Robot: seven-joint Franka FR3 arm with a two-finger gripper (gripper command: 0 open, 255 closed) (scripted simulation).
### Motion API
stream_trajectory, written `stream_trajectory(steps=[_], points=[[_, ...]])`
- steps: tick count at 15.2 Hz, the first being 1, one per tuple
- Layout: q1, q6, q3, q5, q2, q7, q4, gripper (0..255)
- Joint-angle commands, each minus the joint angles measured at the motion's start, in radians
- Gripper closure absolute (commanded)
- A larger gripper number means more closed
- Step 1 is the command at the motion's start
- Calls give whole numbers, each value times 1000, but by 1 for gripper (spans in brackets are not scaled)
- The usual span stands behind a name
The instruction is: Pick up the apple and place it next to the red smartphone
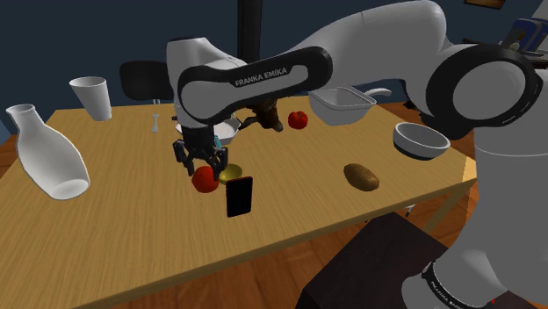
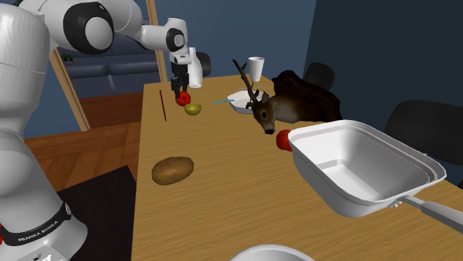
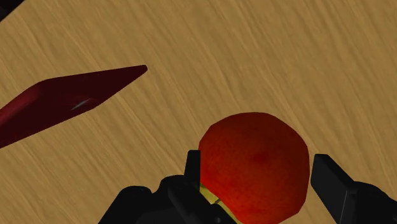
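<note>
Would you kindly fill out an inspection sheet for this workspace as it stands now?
Surface: wooden table, light grain.
Job's things: red apple at the tool, close beside the dark red smartphone.
Clutter: small yellow fruit, second red fruit, deer figure, potato, white vase, white cup, white pan, white bowl.
Tool: black tool low over the apple; grip not clear.
Cables: nothing seen.
Surroundings: dark chair, wooden floor.
</note>
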Motion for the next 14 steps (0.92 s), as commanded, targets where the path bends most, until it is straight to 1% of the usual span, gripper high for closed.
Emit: stream_trajectory(steps=[1,6,13,14], points=[[1,21,-2,-3,9,1,-12,255],[1,71,-6,-9,30,4,-42,255],[1,71,-5,-10,30,4,-41,255],[0,74,-5,-9,28,4,-47,0]])
